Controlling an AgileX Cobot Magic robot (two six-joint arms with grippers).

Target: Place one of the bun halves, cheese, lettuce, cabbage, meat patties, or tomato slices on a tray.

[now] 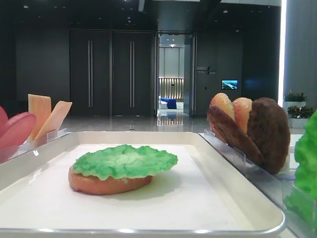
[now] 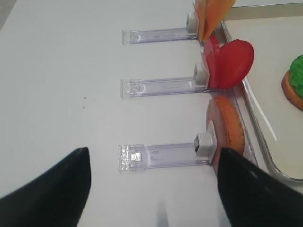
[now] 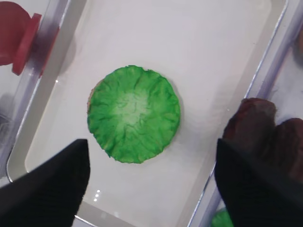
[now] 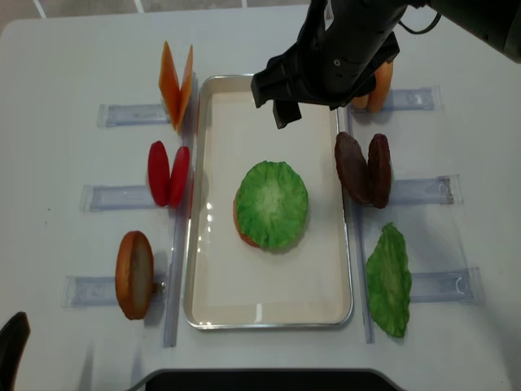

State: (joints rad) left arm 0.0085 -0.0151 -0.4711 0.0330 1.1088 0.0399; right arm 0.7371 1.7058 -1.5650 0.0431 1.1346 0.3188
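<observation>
A frilly green lettuce leaf (image 3: 134,113) lies flat on a bun half (image 1: 109,184) in the middle of the cream tray (image 4: 212,269). My right gripper (image 3: 150,187) hangs open above the tray's far end, clear of the leaf, with nothing between its fingers. My left gripper (image 2: 151,189) is open and empty over bare table, left of the rack holding another bun half (image 2: 228,127). Tomato slices (image 2: 232,61) and cheese (image 2: 210,14) stand in racks left of the tray. Meat patties (image 4: 365,169) stand to its right.
Clear plastic racks (image 2: 163,156) line both long sides of the tray. A second lettuce leaf (image 4: 389,281) lies at the right front. Two more bun halves (image 1: 233,111) stand at the right rear, partly hidden under the right arm (image 4: 342,49).
</observation>
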